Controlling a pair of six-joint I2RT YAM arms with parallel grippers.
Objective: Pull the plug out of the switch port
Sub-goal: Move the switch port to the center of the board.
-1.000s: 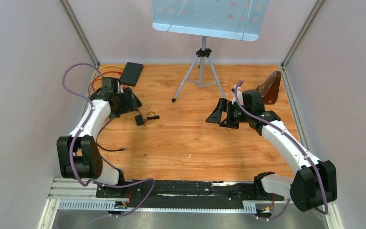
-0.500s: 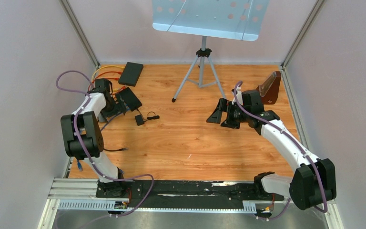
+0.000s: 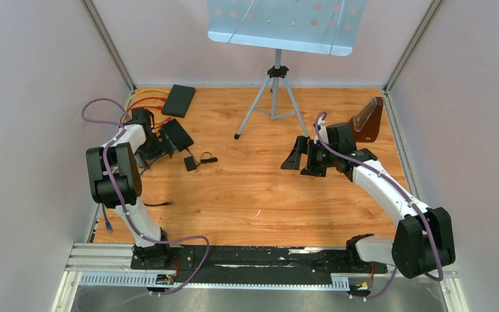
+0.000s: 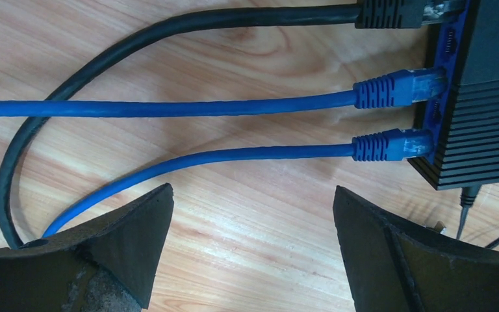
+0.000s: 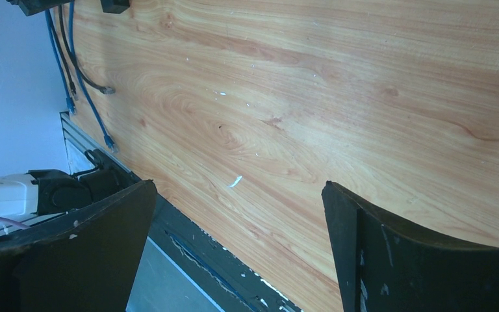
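Blue cables, two of them, are plugged into the switch on the table's far-left side. The lower plug sits nearest the left gripper, which hovers just short of it, jaws spread wide and empty. Right gripper gapes empty too, well away. Risk: unpinned, that light switch likely slides along the slick wood tabletop, or the grip snags both cables. Pale walls, tripod stand behind.
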